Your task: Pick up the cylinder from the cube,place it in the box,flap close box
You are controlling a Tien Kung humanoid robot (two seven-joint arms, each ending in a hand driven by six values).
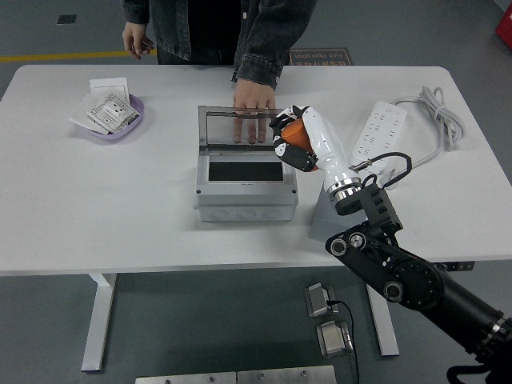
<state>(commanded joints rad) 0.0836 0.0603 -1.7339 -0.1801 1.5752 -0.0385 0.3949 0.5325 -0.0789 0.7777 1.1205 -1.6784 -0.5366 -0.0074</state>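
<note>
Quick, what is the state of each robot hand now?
Left hand: not in view.
Right hand: closed on the orange cylinder, above the right edge of the box.
</note>
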